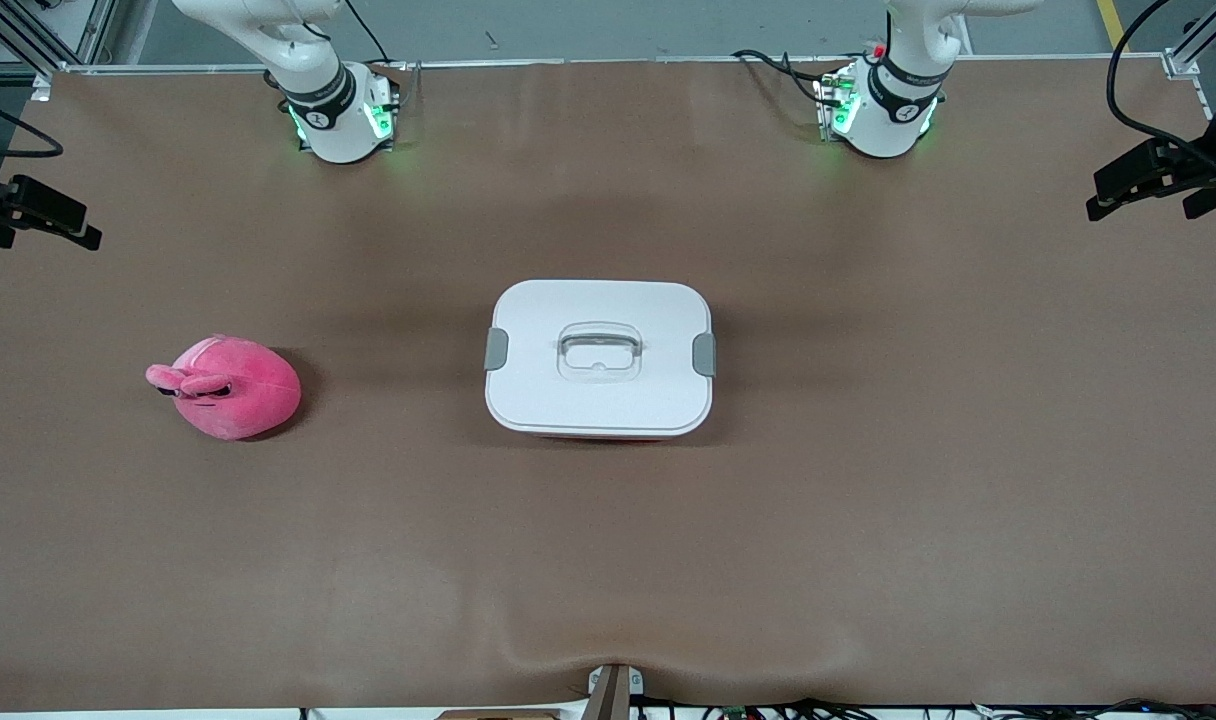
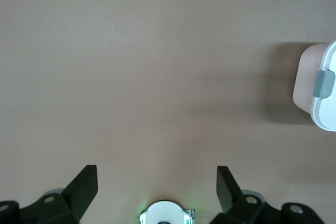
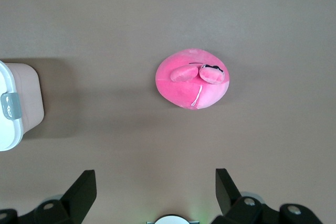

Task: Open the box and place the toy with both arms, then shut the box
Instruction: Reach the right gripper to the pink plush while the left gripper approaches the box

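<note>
Box shut, toy apart — nothing gripped.

Front: box (image 1: 599,358) mid-surface, clips latched, toy (image 1: 226,387) toward my right arm's end. Left wrist: left gripper (image 2: 157,184) spread, empty. Right wrist: right gripper (image 3: 156,184) spread over toy — uneven unclipping could skid the box.

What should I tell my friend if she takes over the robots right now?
Left pincer: open, holding nothing, up over bare table toward the left arm's end.
Right pincer: open, holding nothing, up over the table close to the toy.
Box: mid-table, lid on, both grey clips down.
Toy: on the table toward the right arm's end, apart from the box.
Done: nothing yet.
Left: undo the clips, lift the lid, put the toy inside, close the box.
</note>
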Tool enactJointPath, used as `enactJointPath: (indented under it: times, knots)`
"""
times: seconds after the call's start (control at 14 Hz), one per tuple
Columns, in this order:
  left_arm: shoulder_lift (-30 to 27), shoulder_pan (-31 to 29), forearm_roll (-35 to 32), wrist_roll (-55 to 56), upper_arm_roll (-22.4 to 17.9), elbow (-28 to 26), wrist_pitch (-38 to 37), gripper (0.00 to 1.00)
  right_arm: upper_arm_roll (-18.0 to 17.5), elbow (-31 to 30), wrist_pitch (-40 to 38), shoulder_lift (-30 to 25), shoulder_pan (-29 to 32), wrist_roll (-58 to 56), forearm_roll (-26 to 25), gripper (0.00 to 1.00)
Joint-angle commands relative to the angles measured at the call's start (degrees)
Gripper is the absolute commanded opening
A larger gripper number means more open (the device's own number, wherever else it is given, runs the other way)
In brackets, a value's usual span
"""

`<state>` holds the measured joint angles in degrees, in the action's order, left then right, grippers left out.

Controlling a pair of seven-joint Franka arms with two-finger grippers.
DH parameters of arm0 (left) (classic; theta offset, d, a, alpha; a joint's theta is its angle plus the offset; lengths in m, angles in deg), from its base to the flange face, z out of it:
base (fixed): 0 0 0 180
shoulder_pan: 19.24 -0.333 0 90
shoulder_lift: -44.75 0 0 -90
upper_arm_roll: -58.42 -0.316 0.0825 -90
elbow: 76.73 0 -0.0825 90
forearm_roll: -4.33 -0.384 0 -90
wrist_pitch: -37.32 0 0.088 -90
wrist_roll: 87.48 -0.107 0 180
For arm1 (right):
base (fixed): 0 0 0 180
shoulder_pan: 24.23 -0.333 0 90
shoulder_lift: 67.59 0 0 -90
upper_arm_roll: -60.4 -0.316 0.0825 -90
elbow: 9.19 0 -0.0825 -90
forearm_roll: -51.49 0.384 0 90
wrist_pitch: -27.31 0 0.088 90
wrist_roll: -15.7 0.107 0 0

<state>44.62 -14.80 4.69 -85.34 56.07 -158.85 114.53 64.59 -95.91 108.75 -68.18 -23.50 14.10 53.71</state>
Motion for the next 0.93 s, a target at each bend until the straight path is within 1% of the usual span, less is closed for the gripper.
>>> enactJointPath:
  times: [0.0, 0.14, 0.29, 0.43, 0.57, 0.86]
  knots:
    - [-0.48, -0.05, -0.98, -1.26, -0.19, 0.91, -0.84, 1.00, -0.50, 0.42, -0.14, 0.33, -0.03, 0.81, 0.86, 1.00]
    - [-0.40, 0.04, -1.41, -1.26, -0.11, 0.91, -0.84, 1.00, -0.59, 0.33, 0.03, 1.46, -0.03, 0.37, 0.85, 1.00]
    - [-0.48, 0.47, -2.64, -0.65, 0.59, 0.91, -0.92, 1.00, -0.59, 0.33, 0.56, 4.09, -0.64, 0.19, 0.24, 1.00]
    - [-0.31, 0.57, -2.91, -0.82, 0.51, 0.91, -0.93, 1.00, -0.59, -0.28, 3.10, 7.17, -0.65, 0.02, 0.41, 1.00]
    - [-0.13, 0.04, -2.38, -1.17, 0.34, 0.91, -0.93, 1.00, -0.67, -2.21, 5.82, 8.50, -0.56, -0.42, 0.94, 1.00]
    - [1.18, -0.14, -3.09, -1.43, -0.19, 1.53, -0.22, 1.00, -0.50, -9.84, 14.08, 8.24, 0.14, -14.01, 0.77, 1.00]
